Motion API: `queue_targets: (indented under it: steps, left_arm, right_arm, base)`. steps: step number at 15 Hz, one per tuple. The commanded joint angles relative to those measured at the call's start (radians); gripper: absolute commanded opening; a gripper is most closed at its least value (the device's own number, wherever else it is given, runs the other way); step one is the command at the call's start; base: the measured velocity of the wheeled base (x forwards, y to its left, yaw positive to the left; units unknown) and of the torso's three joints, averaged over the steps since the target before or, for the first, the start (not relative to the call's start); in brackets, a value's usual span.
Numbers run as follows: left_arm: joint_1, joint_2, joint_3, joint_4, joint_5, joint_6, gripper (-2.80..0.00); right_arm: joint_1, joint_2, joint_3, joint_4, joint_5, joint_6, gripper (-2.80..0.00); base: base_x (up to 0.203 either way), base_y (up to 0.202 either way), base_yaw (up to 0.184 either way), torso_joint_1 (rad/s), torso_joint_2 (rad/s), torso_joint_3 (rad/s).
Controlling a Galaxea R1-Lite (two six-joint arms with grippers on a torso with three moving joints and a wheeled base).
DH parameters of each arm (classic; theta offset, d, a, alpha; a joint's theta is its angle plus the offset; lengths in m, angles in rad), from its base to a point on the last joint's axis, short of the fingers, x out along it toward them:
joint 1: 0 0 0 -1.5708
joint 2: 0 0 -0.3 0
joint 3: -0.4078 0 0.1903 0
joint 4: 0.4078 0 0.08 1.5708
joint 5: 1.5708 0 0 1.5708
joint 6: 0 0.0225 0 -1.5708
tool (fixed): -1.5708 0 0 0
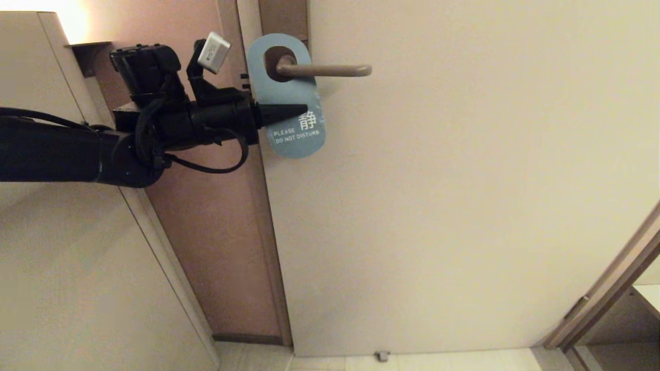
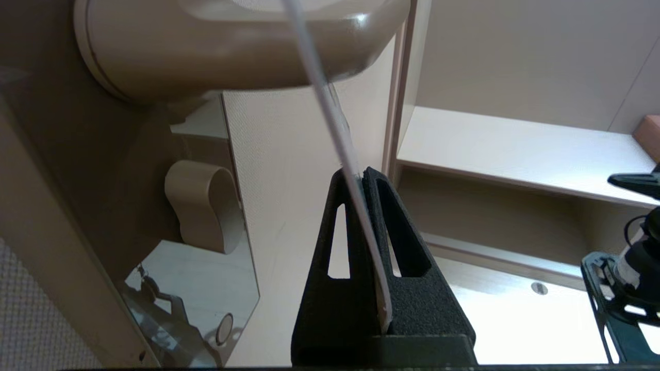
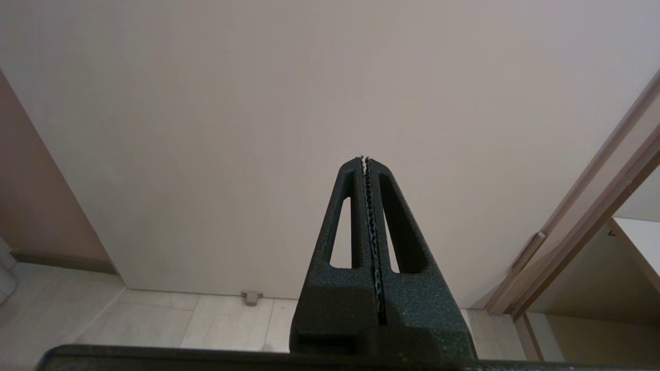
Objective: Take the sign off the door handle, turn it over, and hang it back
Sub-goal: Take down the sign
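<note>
One arm does the work here: the left gripper [image 1: 301,110] is clenched on the edge of the sign [image 1: 289,103], which hangs by its oval hole on the door handle [image 1: 325,70], blue face outward. The white writing reads "PLEASE DO NOT DISTURB" beside one Chinese character. I judge the removal step is beginning; next the card must slide along the lever past its rounded end. The right gripper [image 3: 367,158] is closed on nothing, low before the door [image 1: 464,206].
</note>
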Motion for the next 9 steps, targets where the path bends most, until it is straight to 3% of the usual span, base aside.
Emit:
queue_targets:
  steps: [1, 5, 9]
  left_arm:
    - [-0.001, -0.019, 0.016, 0.005, -0.003, 0.013, -2.8]
    - [-0.041, -0.046, 0.052, 0.041, 0.109, 0.056, -2.8]
    - [-0.063, -0.062, 0.054, 0.056, 0.153, 0.062, -2.8]
  right_arm:
    - [0.0, 0.001, 0.0, 0.0, 0.0, -0.001, -2.8]
    - [0.0, 0.001, 0.0, 0.0, 0.0, -0.001, -2.8]
    - [0.0, 0.001, 0.0, 0.0, 0.0, -0.001, -2.8]
  base:
    - [0.0, 0.0, 0.0, 0.0, 0.0, 0.0]
    - [0.0, 0.0, 0.0, 0.0, 0.0, 0.0]
    - [0.0, 0.0, 0.0, 0.0, 0.0, 0.0]
